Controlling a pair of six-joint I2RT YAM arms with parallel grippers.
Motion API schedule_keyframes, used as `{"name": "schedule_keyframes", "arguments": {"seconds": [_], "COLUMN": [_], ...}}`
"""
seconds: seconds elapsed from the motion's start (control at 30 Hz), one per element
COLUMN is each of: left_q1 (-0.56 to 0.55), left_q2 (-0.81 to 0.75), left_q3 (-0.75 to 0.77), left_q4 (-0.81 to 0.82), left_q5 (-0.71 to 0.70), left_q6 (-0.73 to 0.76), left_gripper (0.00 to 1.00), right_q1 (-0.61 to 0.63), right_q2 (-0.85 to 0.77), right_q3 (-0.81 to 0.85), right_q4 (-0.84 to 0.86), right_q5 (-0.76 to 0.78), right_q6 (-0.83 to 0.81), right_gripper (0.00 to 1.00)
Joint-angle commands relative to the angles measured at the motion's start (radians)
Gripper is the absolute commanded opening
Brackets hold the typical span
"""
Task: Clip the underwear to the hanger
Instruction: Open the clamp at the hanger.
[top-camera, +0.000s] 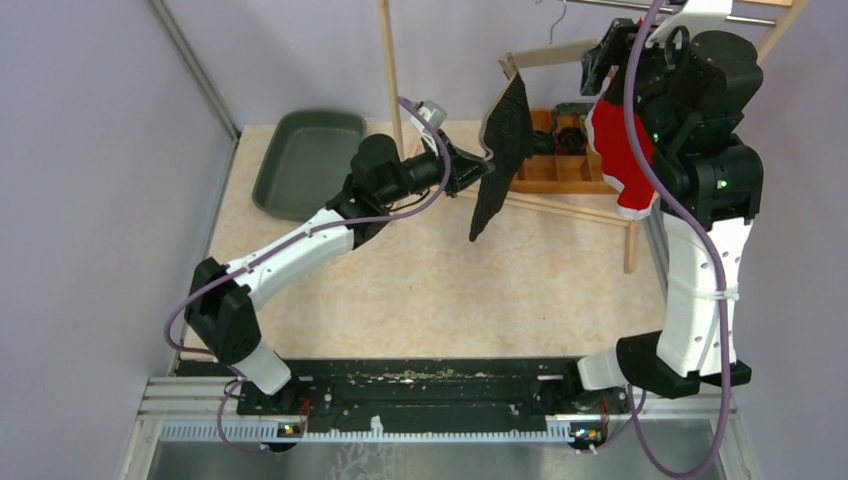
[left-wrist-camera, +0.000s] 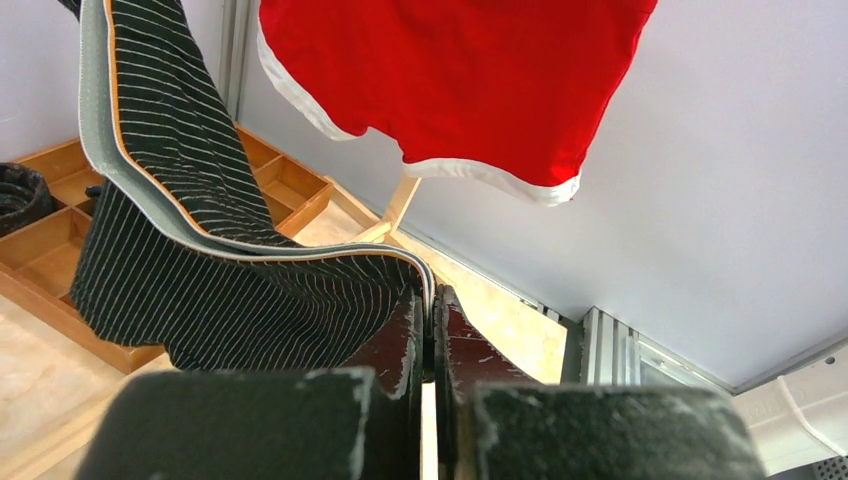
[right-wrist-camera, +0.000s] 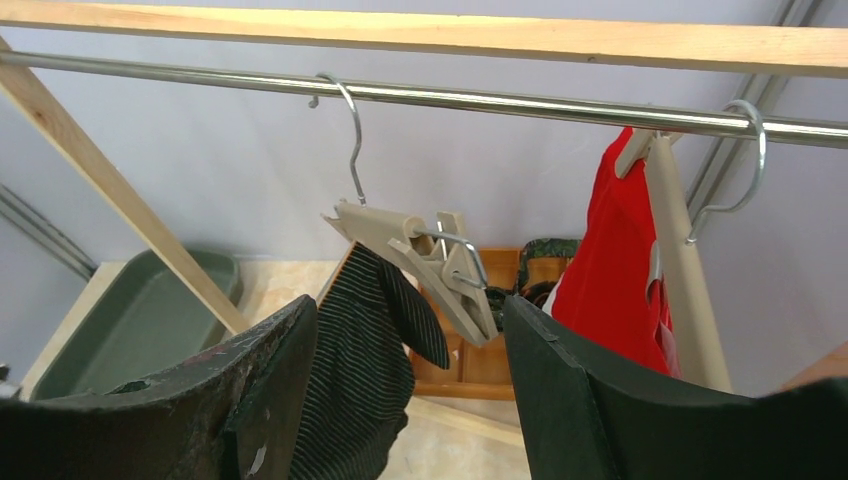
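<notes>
Striped underwear (top-camera: 508, 140) hanging near-vertical from hanger (right-wrist-camera: 400, 232), waistband edge in left tool (left-wrist-camera: 432, 305)

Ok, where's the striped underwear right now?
Top view, centre-right: the striped underwear hangs from the beige hanger, left of the red underwear, its waistband pinched in the left gripper.

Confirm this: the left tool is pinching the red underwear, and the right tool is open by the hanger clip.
Not quite. The left tool is pinching the striped underwear, not the red underwear, which hangs untouched beyond it; the left wrist view shows this. The right tool is open by the hanger clip, as stated.
</notes>
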Motion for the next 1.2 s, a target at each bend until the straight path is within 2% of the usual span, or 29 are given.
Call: {"name": "schedule_keyframes", "arguments": {"seconds": [0.0,0.8,1.03,1.17], "left_q1": [0.001,0.004,0.003,0.005], "left_q2": [-0.064,-0.106,-0.109,-0.112], "left_q3": [-0.023,-0.062,-0.068,-0.072], "left_q4": [0.032,0.039,0.04,0.04], "left_q5": [-0.019,-0.025,-0.025,-0.027], "left_q6": [0.014,0.021,0.022,0.024], "left_gripper": [0.0,0.0,0.0,0.0], "right_q1": [-0.023,-0.064,-0.08,-0.085], "right_q2": [0.006,0.082,0.114,0.127], "right_q3": [0.024,0.065,0.103,0.116], "right_q4": [0.044,0.115,0.107,0.104], "right_q5": [0.004,-0.075,-0.097,-0.109], "right_q6": [-0.014,-0.009,0.001,0.006], "right_gripper": [0.68,0.67,0.6,0.46]}}
